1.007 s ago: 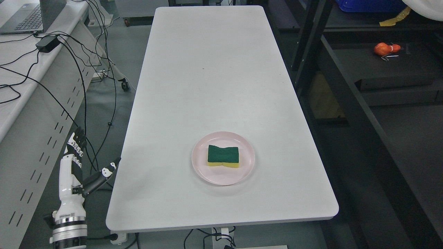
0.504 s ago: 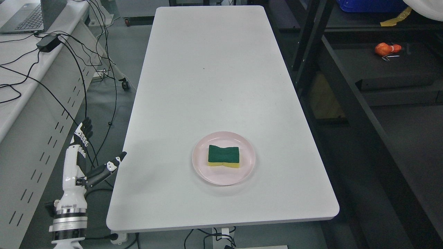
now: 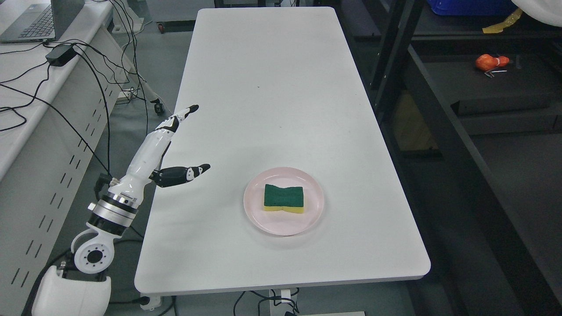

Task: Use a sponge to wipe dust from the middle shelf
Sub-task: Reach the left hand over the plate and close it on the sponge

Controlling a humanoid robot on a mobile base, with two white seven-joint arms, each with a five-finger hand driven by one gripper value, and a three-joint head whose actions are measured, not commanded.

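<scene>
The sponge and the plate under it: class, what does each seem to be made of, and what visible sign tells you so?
Sponge: apparently soft yellow foam topped by a matte, dark green scouring layer; two distinct layers show along its near edge.
Plate: probably smooth pink plastic, possibly glazed ceramic; faint sheen on the rim.

A long white bench (image 3: 272,87) with rounded corners runs away from the camera over a grey floor (image 3: 162,57). To its left stands a white desk (image 3: 26,109) with a slotted side panel, carrying a laptop (image 3: 33,19), a black power adapter (image 3: 59,55) and trailing black cables (image 3: 101,87). To the right rises a dark metal shelving rack (image 3: 439,118), its shelf holding an orange object (image 3: 489,62).
</scene>
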